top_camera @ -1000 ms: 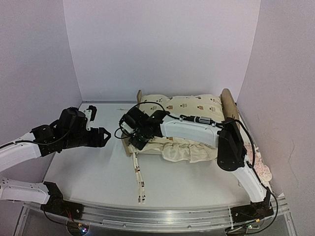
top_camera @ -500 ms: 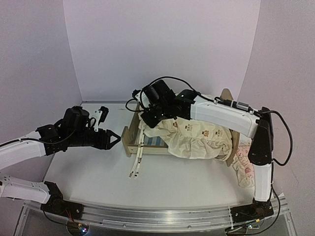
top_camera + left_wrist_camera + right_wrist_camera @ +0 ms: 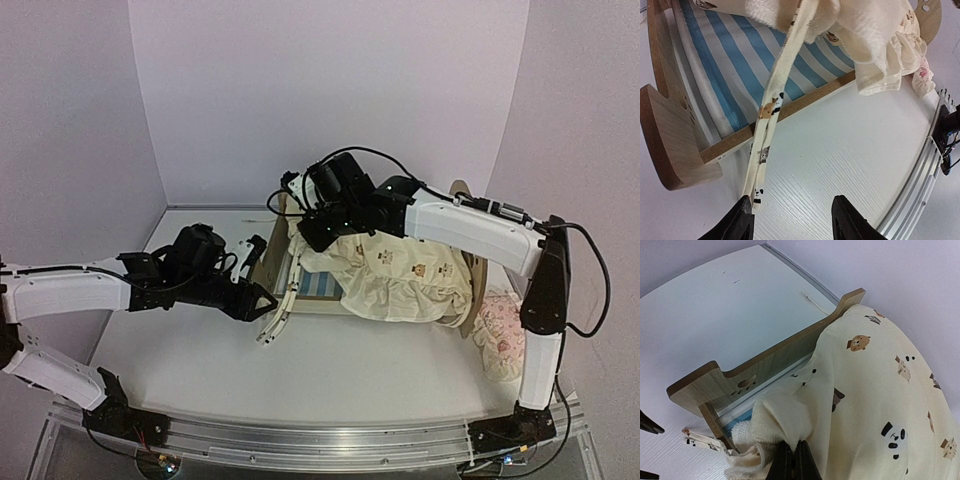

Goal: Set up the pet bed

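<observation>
The pet bed (image 3: 266, 268) stands mid-table, its paw-cutout headboard (image 3: 765, 367) at the left end and its blue-striped base (image 3: 735, 65) partly bare. My right gripper (image 3: 793, 460) is shut on a fold of the cream animal-print cushion (image 3: 400, 275) and holds that end up above the headboard (image 3: 310, 232). The cushion's ties (image 3: 772, 100) hang over the bed's front rail onto the table. My left gripper (image 3: 792, 220) is open low beside the ties' ends (image 3: 265, 300). One finger (image 3: 742, 222) sits right next to the tie, and nothing is between the jaws.
A small pink ruffled pillow (image 3: 505, 345) lies on the table right of the footboard (image 3: 470, 290). A metal rail (image 3: 320, 435) runs along the near table edge. White walls close in at the back and sides.
My right gripper has lifted the cushion's left end off the bed, baring the striped base. My left arm has moved right to the hanging ties, its jaws narrowing.
</observation>
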